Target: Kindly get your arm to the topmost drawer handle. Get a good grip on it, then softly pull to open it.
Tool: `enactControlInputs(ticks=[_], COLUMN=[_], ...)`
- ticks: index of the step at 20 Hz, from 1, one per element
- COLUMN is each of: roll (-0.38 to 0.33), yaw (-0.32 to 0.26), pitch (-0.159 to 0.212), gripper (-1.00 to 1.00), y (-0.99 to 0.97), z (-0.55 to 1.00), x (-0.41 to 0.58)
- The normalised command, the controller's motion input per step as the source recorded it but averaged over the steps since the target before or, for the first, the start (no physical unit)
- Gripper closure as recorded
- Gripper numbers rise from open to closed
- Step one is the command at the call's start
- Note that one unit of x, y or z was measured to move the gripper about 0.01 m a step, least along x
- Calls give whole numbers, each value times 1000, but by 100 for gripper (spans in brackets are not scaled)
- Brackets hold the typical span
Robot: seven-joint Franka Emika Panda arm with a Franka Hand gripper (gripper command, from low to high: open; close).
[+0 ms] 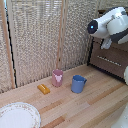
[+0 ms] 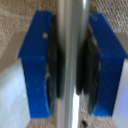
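In the wrist view the drawer handle [image 2: 72, 30], a slim silvery bar, runs straight between my two blue fingers [image 2: 35, 60]. My gripper [image 2: 71, 65] is shut on it, with the dark pads pressed against both sides. Beige, blurred surface shows behind. In the exterior view the white arm [image 1: 112, 25] reaches in from the upper right in front of the dark brown drawer [image 1: 117, 55] unit, and it hides the gripper and the gripped bar. A silver bar [image 1: 107, 60] shows on the drawer front just below the arm.
On the wooden table [image 1: 100, 105] stand a pink cup [image 1: 57, 77] and a blue cup [image 1: 77, 83]. An orange block [image 1: 43, 89] lies beside them, and a white plate [image 1: 17, 116] sits at the front left. A wicker screen [image 1: 35, 40] closes the back.
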Motion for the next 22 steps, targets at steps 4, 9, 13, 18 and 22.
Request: enactControlInputs(ticks=[4,9,13,18,22], roll=[70,25,-24,-55,-34], yaw=[-28,-30,0,12,-5], pitch=[0,3,0,6,25], gripper=[100,100,100,100,-100], y=[828,897,999,894,271], z=[-346,-202,-97,-1,0], x=[529,360,39,145,396])
